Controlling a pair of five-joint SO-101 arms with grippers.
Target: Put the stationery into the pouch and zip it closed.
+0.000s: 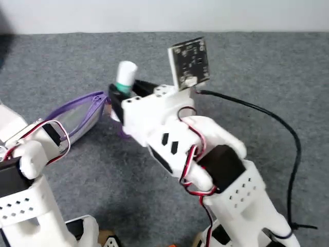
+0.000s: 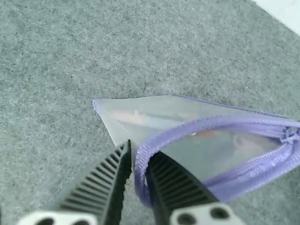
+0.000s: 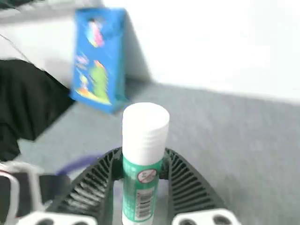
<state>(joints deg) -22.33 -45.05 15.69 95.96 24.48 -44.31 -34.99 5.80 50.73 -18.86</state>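
step: loading the glue stick point(image 3: 145, 126); zipping is waiting
left pincer point(image 2: 136, 152): clenching the pouch point(image 2: 201, 136) zipper edge, left of centre
right pincer point(image 3: 140, 157): grasping the stick upright, just right of the pouch
next: likely needing tilting into the mouth

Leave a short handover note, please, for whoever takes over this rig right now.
Left hand: shut on the purple zip edge of the clear pouch; the zip is open.
Right hand: shut on the glue stick, held upright with its cap up, near the pouch's far end.
Done: glue stick is in hand, pouch mouth is open.
Left: put the glue stick in through the mouth, release it, then pull the zip closed.
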